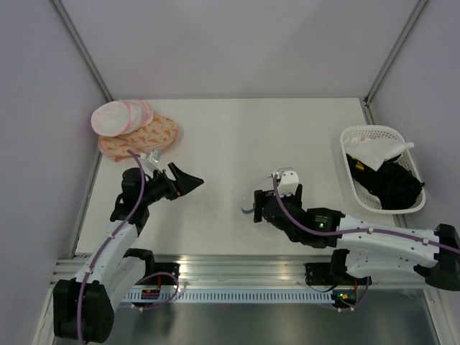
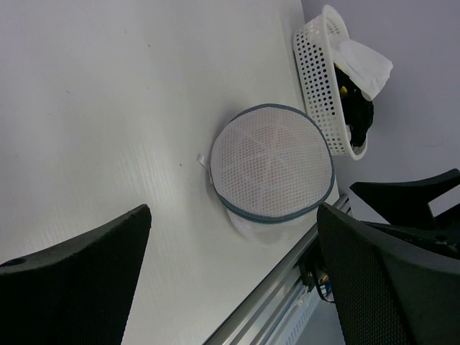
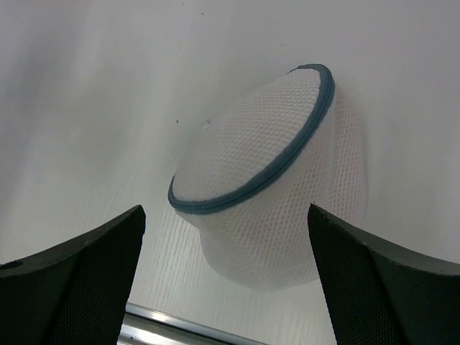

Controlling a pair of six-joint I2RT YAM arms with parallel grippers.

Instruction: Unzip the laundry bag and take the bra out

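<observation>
Left wrist view: round white mesh laundry bag with grey-blue zipper rim lies mid-frame on the white table, unobstructed, no long axis, its rimmed face tilted. White perforated plastic basket stands upper right, just apart. Both left gripper and right gripper gape wide, empty.

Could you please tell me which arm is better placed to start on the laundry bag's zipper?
Probably the right. The laundry bag lies close in front of the open right hand, filling its wrist view. The open left hand sits farther off.
</observation>
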